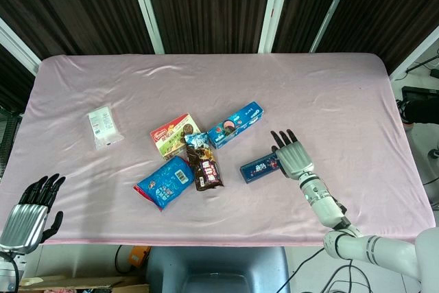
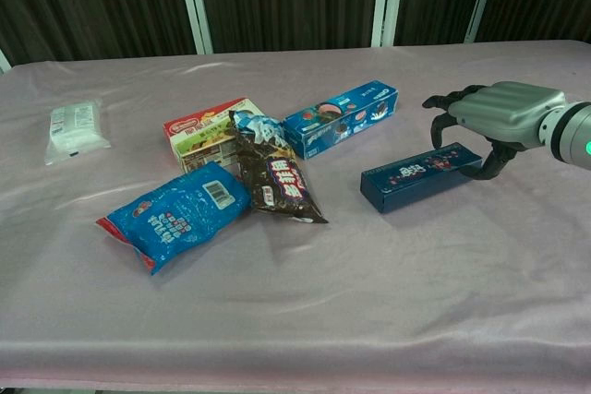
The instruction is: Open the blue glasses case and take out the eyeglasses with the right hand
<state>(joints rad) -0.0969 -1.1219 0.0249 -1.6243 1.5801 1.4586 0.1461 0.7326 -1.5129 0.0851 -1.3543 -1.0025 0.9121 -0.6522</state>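
The blue glasses case (image 1: pixel 259 167) (image 2: pixel 420 175) lies closed and flat on the pink tablecloth, right of the snack pile. My right hand (image 1: pixel 291 156) (image 2: pixel 494 115) hovers over the case's right end with its fingers spread and arched. Its thumb reaches down beside that end; whether it touches the case I cannot tell. Nothing is held in it. My left hand (image 1: pixel 31 211) hangs over the table's near left corner, fingers apart and empty. The chest view does not show it. The eyeglasses are hidden.
Left of the case lie a blue cookie box (image 1: pixel 235 124), a red and green box (image 1: pixel 174 135), a dark candy bag (image 1: pixel 204 166) and a blue snack bag (image 1: pixel 164 182). A white packet (image 1: pixel 104 127) sits far left. Bare cloth (image 1: pixel 329 101) stretches behind and to the right.
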